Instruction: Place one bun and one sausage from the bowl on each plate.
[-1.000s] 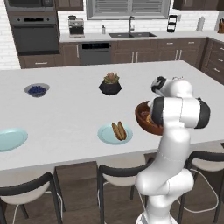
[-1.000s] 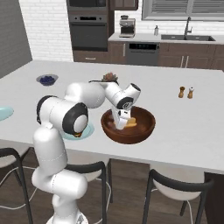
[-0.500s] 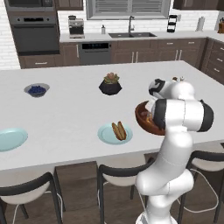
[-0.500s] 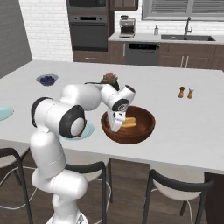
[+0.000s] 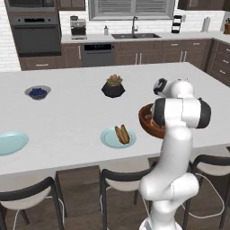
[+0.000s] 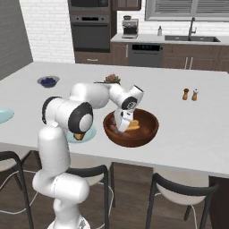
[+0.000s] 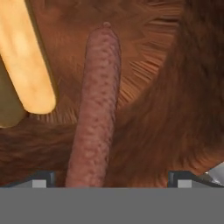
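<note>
Fingers [image 7: 111,180] were held wide open, low inside the brown bowl [image 6: 147,129], and nothing was gripped. One sausage [image 7: 94,109] was seen lying on the bowl's floor between the two tips. One bun [image 7: 27,57] was seen just beside it. One plate [image 5: 110,139] on the white table [image 5: 67,117] was loaded with a bun and sausage. Another plate [image 5: 11,143] was seen bare.

I see reddish-brown speckled sausage [image 7: 95,109] lying lengthwise on dark grained wooden bowl floor [image 7: 175,100], between my wide-spread dark finger tips [image 7: 43,177]. Golden-tan bun [image 7: 26,57] lies beside it at upper left, apart from sausage.
</note>
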Motion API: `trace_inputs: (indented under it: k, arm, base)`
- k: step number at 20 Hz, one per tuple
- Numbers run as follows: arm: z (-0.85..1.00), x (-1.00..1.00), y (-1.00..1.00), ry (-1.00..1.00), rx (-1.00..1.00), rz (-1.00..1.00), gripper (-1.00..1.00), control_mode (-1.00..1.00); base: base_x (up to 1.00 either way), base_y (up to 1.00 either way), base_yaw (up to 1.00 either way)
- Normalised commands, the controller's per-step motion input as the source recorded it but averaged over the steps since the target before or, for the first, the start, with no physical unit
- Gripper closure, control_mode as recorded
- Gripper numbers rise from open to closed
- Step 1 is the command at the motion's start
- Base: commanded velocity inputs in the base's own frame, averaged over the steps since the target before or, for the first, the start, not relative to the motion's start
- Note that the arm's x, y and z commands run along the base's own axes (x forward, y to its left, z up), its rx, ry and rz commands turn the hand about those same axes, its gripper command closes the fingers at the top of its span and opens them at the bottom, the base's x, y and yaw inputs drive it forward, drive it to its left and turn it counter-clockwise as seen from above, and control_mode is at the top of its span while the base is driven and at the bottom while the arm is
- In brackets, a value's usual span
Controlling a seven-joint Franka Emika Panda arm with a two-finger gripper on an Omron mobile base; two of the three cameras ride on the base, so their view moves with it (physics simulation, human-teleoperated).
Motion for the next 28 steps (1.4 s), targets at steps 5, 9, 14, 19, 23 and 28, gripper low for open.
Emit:
trace_inputs:
  k: [5, 9, 14, 19, 23, 28]
  arm:
    - [-0.14, 0.09, 0.1, 0.14, 0.0, 0.0, -1.0, -1.0]
    - [-0.22, 0.06, 0.16, 0.02, 0.0, 0.0, -1.0, -1.0]
    - [-0.19, 0.06, 0.0, -0.02, 0.0, 0.0, -1.0, -1.0]
    - [-0.21, -0.04, 0.02, 0.0, 0.0, 0.0, 1.0, -1.0]
    - [0.0, -0.01, 0.0, 0.0, 0.0, 0.0, 1.0, -1.0]
    - [0.33, -0.41, 0.0, 0.0, 0.0, 0.02, 1.0, -1.0]
  base:
    - [0.0, 0.0, 0.0]
    - [0.0, 0.0, 0.0]
    - [0.0, 0.0, 0.0]
    - [0.0, 0.0, 0.0]
    - [0.0, 0.0, 0.0]
    - [0.0, 0.0, 0.0]
